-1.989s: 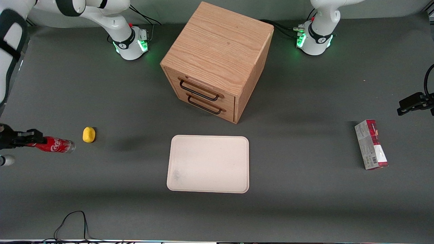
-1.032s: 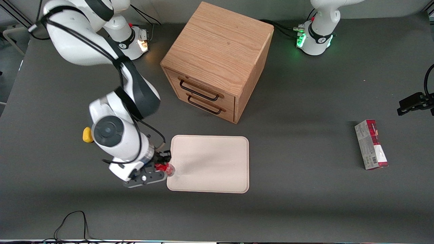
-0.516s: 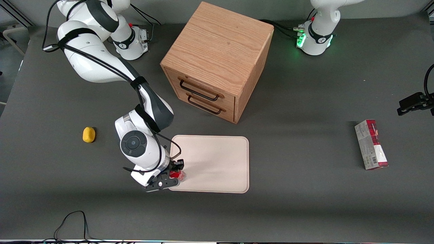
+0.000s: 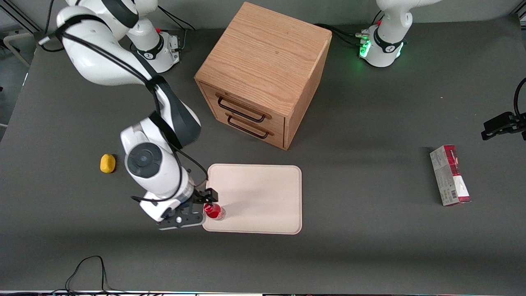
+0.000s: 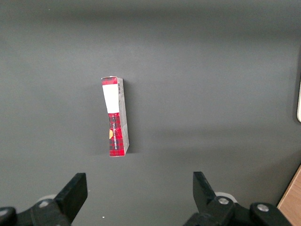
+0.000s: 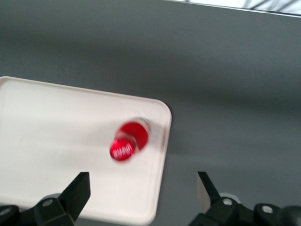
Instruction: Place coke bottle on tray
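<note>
**End effector open above bottle on tray corner**

End effector (image 4: 204, 204) of the right arm hangs over the tray's corner nearest the working arm's end and the front camera, its fingers (image 6: 79, 192) spread wide and touching nothing. Between and below them the coke bottle (image 4: 213, 211) stands upright on the tray (image 4: 263, 197), close to the rim; the wrist view looks straight down on its red cap (image 6: 122, 149).

Dark grey matte tabletop (image 4: 370, 246) carries everything. A wooden drawer cabinet (image 4: 263, 74) sits farther from the front camera than the tray. A yellow lump (image 4: 107, 163) lies toward the working arm's end, a red-and-grey carton (image 4: 449, 175) toward the parked arm's end. A black cable (image 4: 88, 271) loops at the tabletop's near edge.
</note>
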You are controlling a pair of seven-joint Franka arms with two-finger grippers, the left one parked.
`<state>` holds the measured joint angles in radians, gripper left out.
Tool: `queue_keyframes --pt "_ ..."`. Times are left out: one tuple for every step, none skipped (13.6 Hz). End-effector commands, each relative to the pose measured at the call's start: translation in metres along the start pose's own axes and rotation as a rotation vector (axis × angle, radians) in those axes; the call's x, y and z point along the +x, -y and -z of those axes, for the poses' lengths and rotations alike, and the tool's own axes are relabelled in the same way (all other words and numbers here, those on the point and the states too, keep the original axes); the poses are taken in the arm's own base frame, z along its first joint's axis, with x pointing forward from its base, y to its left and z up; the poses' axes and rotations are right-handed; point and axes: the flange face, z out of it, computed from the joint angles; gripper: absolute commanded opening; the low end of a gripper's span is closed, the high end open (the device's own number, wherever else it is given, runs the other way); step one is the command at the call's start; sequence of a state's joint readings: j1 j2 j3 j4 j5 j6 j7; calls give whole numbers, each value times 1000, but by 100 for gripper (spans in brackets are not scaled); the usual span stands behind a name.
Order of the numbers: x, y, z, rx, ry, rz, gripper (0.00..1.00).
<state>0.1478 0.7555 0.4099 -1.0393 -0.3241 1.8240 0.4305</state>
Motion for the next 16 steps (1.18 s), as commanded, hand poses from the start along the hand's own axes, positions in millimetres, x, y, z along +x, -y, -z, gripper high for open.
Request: queue_keyframes --pt "-33 -68 68 23 44 -63 100" --pt "-48 -103 91 63 51 -56 100" --pt "-69 -140 108 85 60 -54 100" --pt "-92 -167 119 72 68 -66 100" --pt "-119 -183 123 60 88 -84 100" --pt "-143 -194 126 55 101 -104 100" --pt "-163 -203 132 52 103 -119 100" --pt "-179 -213 139 51 98 -133 100" --pt "-193 -214 146 52 91 -137 100" --pt "-202 -214 155 49 89 -137 100" --pt "-205 -212 162 45 110 -128 100" --pt "-205 -212 172 40 110 -125 100" --pt "-204 -212 181 40 107 -119 100" --pt "-200 -213 185 41 99 -122 100" --pt "-197 -213 187 41 93 -131 100" --pt "-191 -214 188 41 89 -134 100"
